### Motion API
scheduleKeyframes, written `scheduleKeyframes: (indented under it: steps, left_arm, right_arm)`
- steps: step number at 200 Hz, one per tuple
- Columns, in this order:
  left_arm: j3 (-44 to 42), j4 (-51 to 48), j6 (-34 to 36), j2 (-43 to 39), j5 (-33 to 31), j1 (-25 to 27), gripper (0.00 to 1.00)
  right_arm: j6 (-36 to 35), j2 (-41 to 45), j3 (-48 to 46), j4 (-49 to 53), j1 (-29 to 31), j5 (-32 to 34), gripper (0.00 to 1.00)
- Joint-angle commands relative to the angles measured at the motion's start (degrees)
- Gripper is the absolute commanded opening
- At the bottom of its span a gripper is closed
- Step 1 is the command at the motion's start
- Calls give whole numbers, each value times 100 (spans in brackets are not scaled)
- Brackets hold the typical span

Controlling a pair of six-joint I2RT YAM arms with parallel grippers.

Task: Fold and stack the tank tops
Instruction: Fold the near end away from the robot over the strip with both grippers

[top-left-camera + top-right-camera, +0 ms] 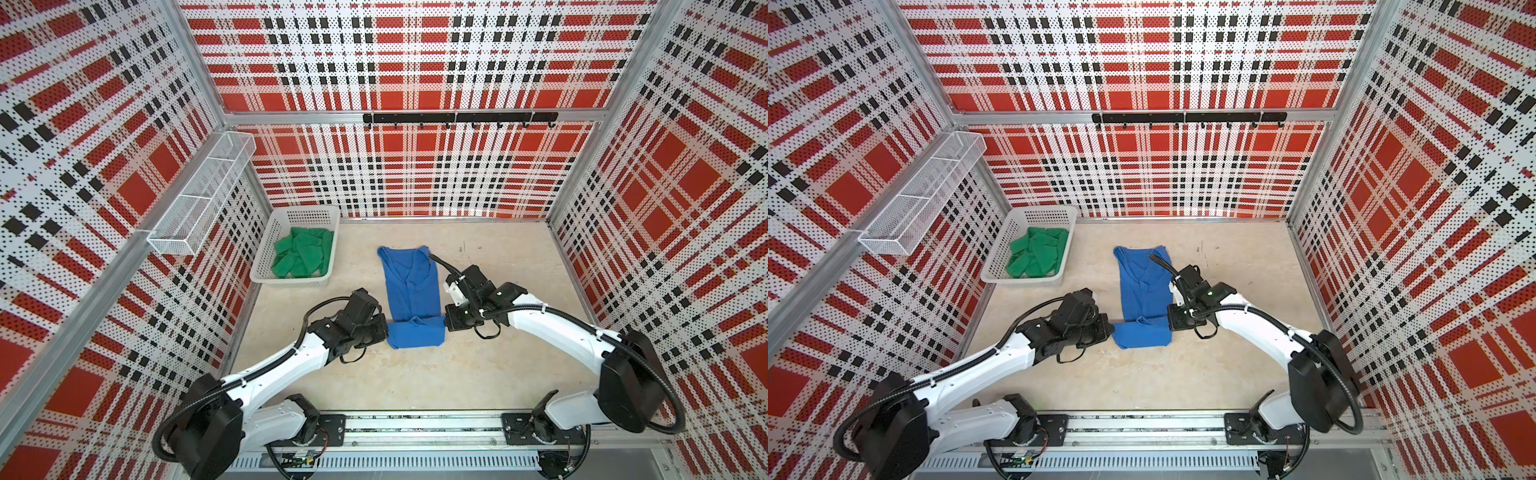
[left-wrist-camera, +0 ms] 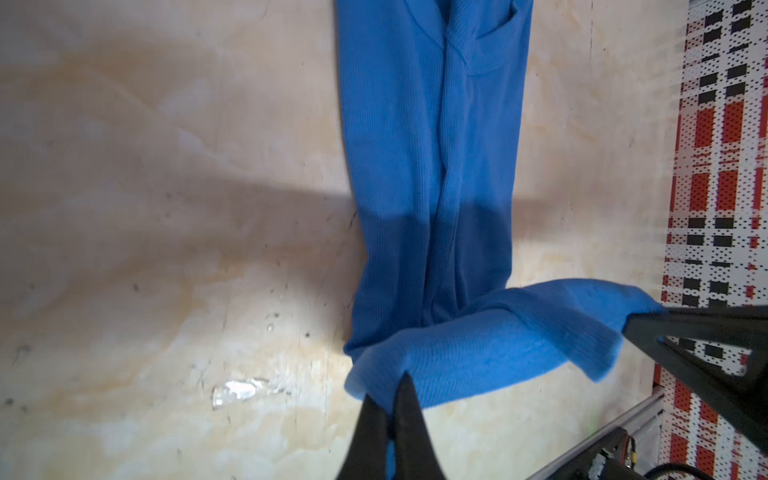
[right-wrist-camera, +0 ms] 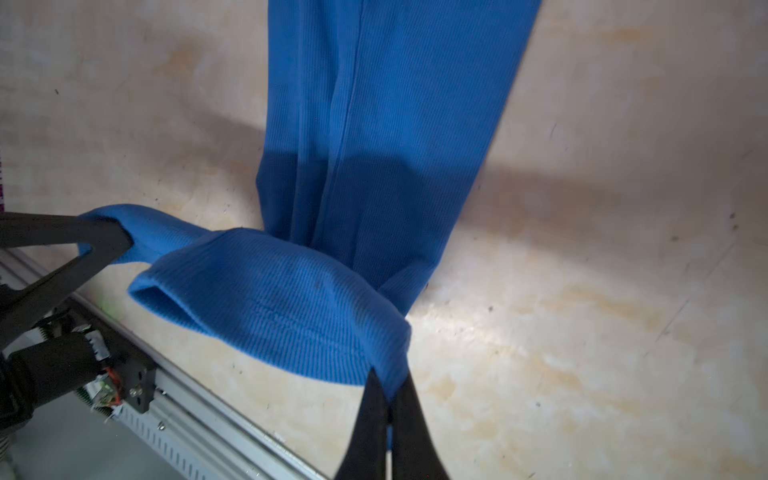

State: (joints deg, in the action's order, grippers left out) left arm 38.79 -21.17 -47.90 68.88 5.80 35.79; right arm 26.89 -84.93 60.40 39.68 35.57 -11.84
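In the middle of the table (image 1: 415,382), the blue tank top (image 1: 409,282) lies as a long narrow strip running from near to far, its sides turned in so that a ridge runs down its length. Its near end is raised off the surface. The left pincer (image 2: 388,399) is clamped tight on the left corner and the right pincer (image 3: 390,395) is clamped tight on the right corner, and the band of cloth between them sags in a soft curve. The fabric is a fine ribbed knit, and it looks light, limp and somewhat stretchy. It will not hold a shape of its own and will drape wherever it is not supported. Corner holds like these, biting through every layer at the edge, seem the right place to take it. A pinch on only the top layer would probably let the strip open out. The slack middle is the likely trouble, since it could drag and bunch on the flat part if the two corners do not travel toward the far end at the same height and pace. The green tank top (image 1: 305,253) lies crumpled in the white basket (image 1: 291,281) at the far left, well apart from both arms. It shows no clear hem or strap, so it will probably need lifting by an upper fold and spreading out first.
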Motion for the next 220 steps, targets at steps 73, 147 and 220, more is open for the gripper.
scheduleKeyframes:
  steps: [73, 147, 220]
  left_arm:
    - [1520, 282, 1676, 1894, 482, -863, 0]
    - [2902, 449, 2195, 3302, 676, -1147, 27]
    - [2435, 158, 2229, 2503, 550, -1351, 68]
  right_arm:
    - [-1380, -1912, 1835, 166, -681, -224, 0]
    - [-1628, -3002, 3026, 287, -1097, -477, 21]
    - [-1467, -1884, 2178, 195, -1476, -358, 55]
